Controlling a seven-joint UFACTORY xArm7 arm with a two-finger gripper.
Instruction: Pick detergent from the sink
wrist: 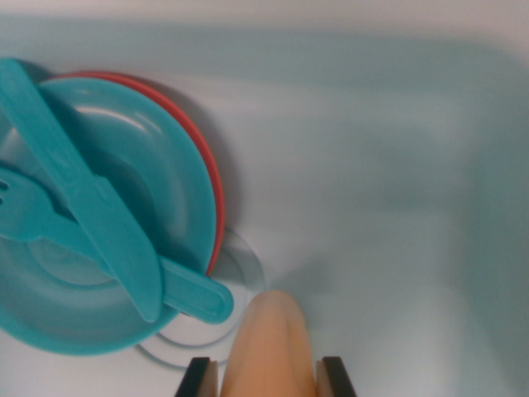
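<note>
At the bottom edge, the tool [269, 376] has its two dark fingers clamped on either side of the orange detergent [270, 347], whose rounded end points into the sink [372, 165]. Just beyond lies the round drain [240, 273]. To the wrist view's left, a teal plate [165, 165] sits on a red plate [211, 165], carrying a teal knife [91, 190] and fork [41, 219].
</note>
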